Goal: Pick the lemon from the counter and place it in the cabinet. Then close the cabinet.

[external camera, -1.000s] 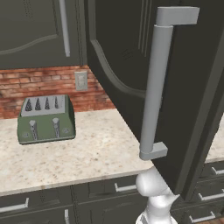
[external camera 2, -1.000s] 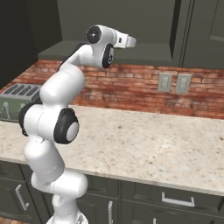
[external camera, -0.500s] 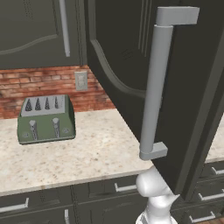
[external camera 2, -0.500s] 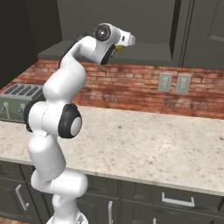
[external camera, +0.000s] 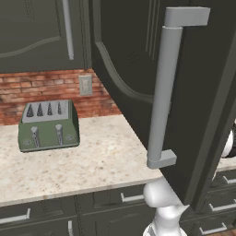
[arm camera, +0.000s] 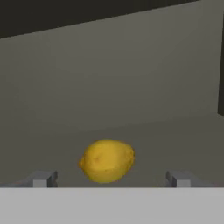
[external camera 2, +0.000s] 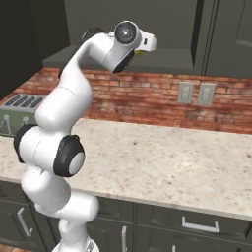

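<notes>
Our claw point(arm camera: 109, 178) stands wide, its two fingertips point(arm camera: 43, 178) well apart at the bottom of the hand view and gripping nothing. Between them and just beyond lies the lemon point(arm camera: 107, 160), resting on the grey shelf floor point(arm camera: 183, 135) of the cabinet, touching neither tip. Past the lemon we see the plain grey back wall point(arm camera: 113, 70) of the cabinet, and above that a dark band.

From the right base view our arm point(external camera 2: 64, 123) bends up from the lower left, and the hand point(external camera 2: 140, 42) reaches into the open cabinet point(external camera 2: 147, 29), level with its shelf. A sliver of yellow shows just off the end of the hand, so the lemon point(external camera 2: 141, 52) sits right ahead of the claw there too.

Below the claw runs the counter point(external camera 2: 162, 162), with the brick backsplash point(external camera 2: 157, 101) and two wall outlets point(external camera 2: 196, 93) behind it. Off to the claw's left, down on the counter, stands the green toaster point(external camera: 48, 126).

In the left base view the cabinet door point(external camera: 138, 83) hangs swung out wide toward us, its long grey bar handle point(external camera: 167, 87) upright, well to the claw's near side. Under the counter we see dark drawers point(external camera 2: 197, 224) with short handles.
</notes>
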{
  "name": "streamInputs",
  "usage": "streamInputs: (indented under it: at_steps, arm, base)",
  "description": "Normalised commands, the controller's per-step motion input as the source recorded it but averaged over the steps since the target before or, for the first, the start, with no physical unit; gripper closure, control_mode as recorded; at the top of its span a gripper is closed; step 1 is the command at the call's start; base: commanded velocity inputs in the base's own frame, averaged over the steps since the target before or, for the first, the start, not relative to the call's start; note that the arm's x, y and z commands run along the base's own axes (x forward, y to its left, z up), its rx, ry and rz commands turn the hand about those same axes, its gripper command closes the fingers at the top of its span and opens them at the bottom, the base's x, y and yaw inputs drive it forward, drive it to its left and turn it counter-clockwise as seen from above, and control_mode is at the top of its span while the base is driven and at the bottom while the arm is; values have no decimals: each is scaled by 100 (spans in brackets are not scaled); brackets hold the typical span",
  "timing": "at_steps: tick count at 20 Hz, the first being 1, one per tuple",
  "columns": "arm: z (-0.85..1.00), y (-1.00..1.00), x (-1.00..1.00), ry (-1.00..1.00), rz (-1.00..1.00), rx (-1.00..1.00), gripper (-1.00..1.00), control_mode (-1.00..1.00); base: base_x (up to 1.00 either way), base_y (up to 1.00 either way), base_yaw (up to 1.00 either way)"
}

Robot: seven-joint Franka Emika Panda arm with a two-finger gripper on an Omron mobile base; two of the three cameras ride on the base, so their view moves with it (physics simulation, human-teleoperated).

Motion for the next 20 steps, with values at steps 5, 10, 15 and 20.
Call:
streamInputs:
  at_steps: [5,10,15,20]
  arm:
    - [8,1,-100,3,10,-4,-100,-100]
    - [0,9,-100,0,11,-10,-100,-100]
    - [-1,25,-100,-5,6,-14,-100,-100]
    - [-10,23,-100,-8,8,-9,-100,-100]
  base:
    - [0,0,0]
    - [0,0,0]
    - [0,0,0]
    - [0,0,0]
